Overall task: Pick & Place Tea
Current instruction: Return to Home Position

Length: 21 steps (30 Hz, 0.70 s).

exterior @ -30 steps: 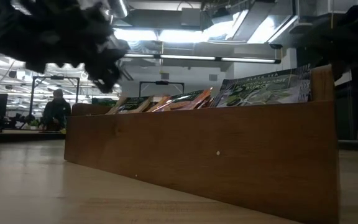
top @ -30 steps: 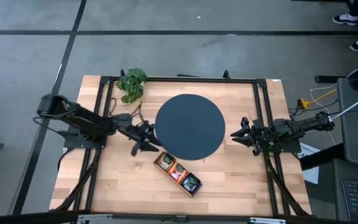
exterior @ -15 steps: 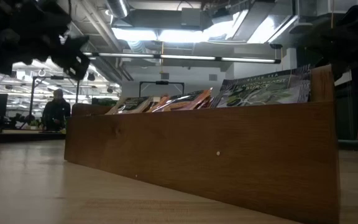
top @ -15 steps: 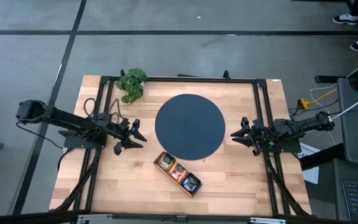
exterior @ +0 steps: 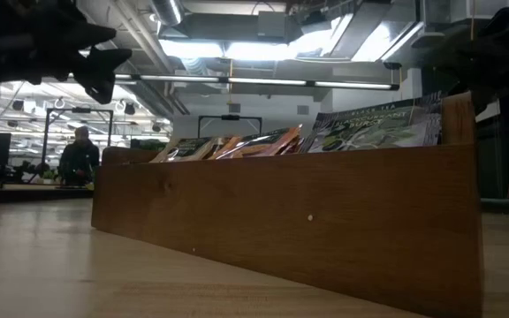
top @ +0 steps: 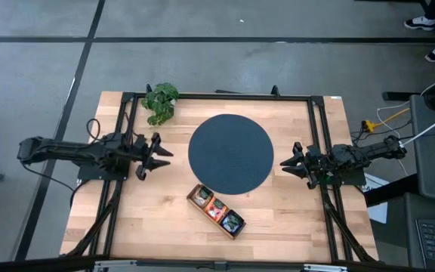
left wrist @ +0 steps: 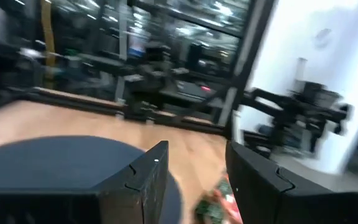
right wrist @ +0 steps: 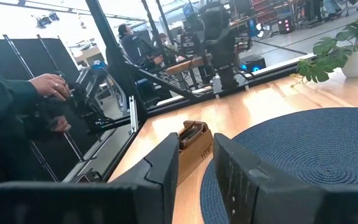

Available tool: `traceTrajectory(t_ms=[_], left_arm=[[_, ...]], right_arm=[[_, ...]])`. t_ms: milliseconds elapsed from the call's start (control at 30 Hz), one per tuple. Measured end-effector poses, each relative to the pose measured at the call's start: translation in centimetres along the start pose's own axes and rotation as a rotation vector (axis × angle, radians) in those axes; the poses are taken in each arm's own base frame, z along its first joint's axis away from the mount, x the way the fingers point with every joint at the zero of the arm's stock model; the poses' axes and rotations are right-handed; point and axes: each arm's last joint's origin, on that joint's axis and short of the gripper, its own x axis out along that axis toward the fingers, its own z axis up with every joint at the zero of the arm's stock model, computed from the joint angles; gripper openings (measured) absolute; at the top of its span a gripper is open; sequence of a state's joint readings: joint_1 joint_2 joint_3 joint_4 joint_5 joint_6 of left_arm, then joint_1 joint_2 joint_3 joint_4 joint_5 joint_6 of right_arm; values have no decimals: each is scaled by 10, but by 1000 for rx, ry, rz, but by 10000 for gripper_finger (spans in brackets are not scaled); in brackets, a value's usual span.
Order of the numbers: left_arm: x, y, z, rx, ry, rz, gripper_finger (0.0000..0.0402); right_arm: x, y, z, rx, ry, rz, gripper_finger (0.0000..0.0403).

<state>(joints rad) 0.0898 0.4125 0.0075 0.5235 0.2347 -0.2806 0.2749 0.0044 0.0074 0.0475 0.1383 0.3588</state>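
Note:
The tea sachets [top: 217, 208] stand on edge in a long wooden three-compartment tray [top: 205, 204] near the table's front middle, just in front of the dark round mat [top: 229, 153]. The low view shows the tray's side wall [exterior: 307, 221] up close, with the sachets' tops [exterior: 369, 128] sticking out above it. My left gripper [top: 162, 148] hovers open and empty near the table's left side, pointing at the mat. My right gripper [top: 287, 163] waits open and empty at the mat's right edge.
A leafy green plant [top: 160, 100] stands at the far left of the table. A black frame [top: 217, 97] runs around the table's edges. Beyond the table a person [right wrist: 17, 106] holds out a hand. Bare wood lies left and right of the tray.
My left gripper has drawn back from beside the mat's near-left edge, close to the tray, toward the table's left edge. It has rolled somewhat, levelled out, and stayed open and empty. The tray and the sachets have not moved.

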Motion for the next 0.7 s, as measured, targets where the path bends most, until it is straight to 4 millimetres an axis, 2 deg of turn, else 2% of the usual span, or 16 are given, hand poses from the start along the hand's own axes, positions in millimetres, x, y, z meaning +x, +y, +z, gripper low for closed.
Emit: traceTrajectory(t_ms=[400, 700], left_arm=[[-25, -4, 3, 46, -60, 88, 157], [-26, -2, 0, 40, -39, 148, 157]], right_arm=[[0, 0, 0, 0, 0, 0, 102], [0, 0, 0, 0, 1, 0, 102]])
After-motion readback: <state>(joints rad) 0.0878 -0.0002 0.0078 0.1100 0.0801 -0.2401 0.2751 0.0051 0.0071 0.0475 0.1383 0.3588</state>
